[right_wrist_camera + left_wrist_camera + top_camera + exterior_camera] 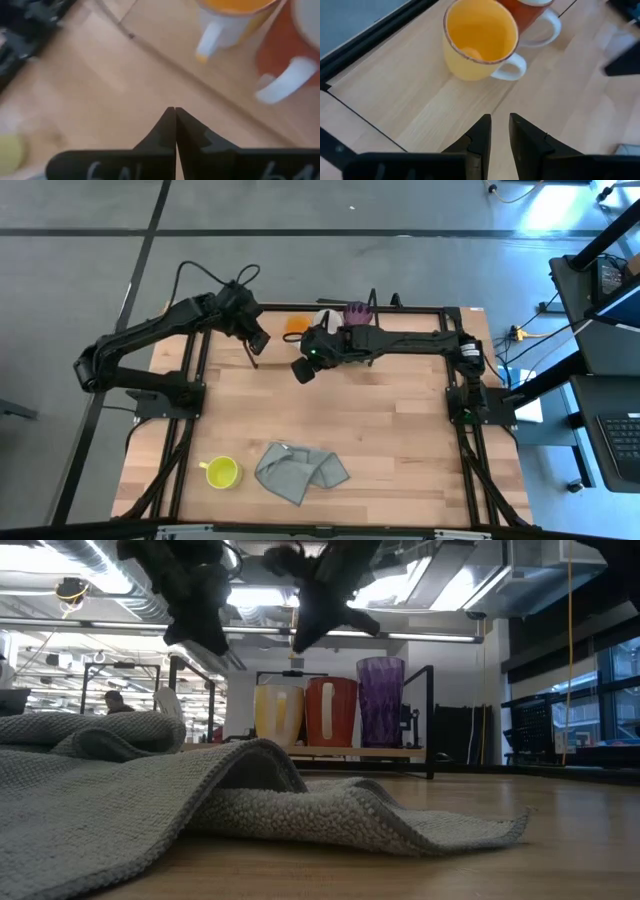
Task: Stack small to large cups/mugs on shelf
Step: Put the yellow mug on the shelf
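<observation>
The shelf (350, 751) stands at the table's far edge. On its wooden base stand a yellow mug with a white handle (480, 40), an orange mug (331, 710) and a purple tumbler (381, 700), side by side. A yellow-green mug (222, 472) stands upright on the table near the front left. My left gripper (500, 125) hovers to the left of the yellow mug, its fingers a narrow gap apart with nothing between them. My right gripper (175, 120) hangs above the table in front of the shelf, shut and holding nothing.
A crumpled grey cloth (300, 472) lies near the front edge, right of the yellow-green mug. Black frame rails (190, 390) run along the table's left and right sides. Bare wood (360, 410) lies between the shelf and the cloth.
</observation>
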Controlling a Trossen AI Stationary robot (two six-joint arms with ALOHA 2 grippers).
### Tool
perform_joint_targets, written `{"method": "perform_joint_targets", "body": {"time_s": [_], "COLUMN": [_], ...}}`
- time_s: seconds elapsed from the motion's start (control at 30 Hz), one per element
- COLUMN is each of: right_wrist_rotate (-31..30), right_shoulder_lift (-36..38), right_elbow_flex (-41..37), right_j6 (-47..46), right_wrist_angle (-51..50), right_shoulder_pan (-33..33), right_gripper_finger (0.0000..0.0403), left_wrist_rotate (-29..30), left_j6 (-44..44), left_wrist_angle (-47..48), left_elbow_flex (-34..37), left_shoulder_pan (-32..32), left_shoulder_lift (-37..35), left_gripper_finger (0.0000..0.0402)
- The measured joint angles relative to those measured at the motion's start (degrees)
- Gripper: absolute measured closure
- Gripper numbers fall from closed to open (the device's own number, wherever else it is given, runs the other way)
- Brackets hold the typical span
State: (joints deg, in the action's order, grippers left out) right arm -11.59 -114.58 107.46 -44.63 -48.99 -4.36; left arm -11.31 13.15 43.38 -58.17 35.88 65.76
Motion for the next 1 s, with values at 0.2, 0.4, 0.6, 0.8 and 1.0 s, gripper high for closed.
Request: {"method": "perform_joint_targets", "body": {"time_s": [0.2, 0.4, 0.6, 0.8, 1.0], "right_wrist_rotate": [-5.9, -5.9, -6.7, -6.0, -1.6], "right_shoulder_lift": [-1.8, -3.2, -4.2, -4.6, -6.8], "right_elbow_flex": [0.0, 0.0, 0.0, 0.0, 0.0], "right_j6": [3.4, 7.8, 16.1, 21.2, 21.0], "right_wrist_angle": [2.0, 5.5, 4.4, 4.4, 4.9], "right_shoulder_pan": [-0.3, -0.3, 0.5, 0.7, -0.7], "right_gripper_finger": [0.0399, 0.04, 0.04, 0.04, 0.04], "left_wrist_rotate": [-2.2, -4.3, -3.0, 4.1, 9.7], "left_j6": [0.4, 0.4, -1.5, -5.5, -9.9], "left_wrist_angle": [-1.2, -1.7, -3.8, -3.5, -3.5], "left_elbow_flex": [0.1, 0.1, 0.1, 0.1, 0.1], "left_shoulder_pan": [0.0, -0.1, -1.7, -4.9, -6.9], "left_shoulder_lift": [-1.1, -1.0, -2.4, -4.2, -4.6], "left_gripper_finger": [0.034, 0.034, 0.034, 0.034, 0.034]}}
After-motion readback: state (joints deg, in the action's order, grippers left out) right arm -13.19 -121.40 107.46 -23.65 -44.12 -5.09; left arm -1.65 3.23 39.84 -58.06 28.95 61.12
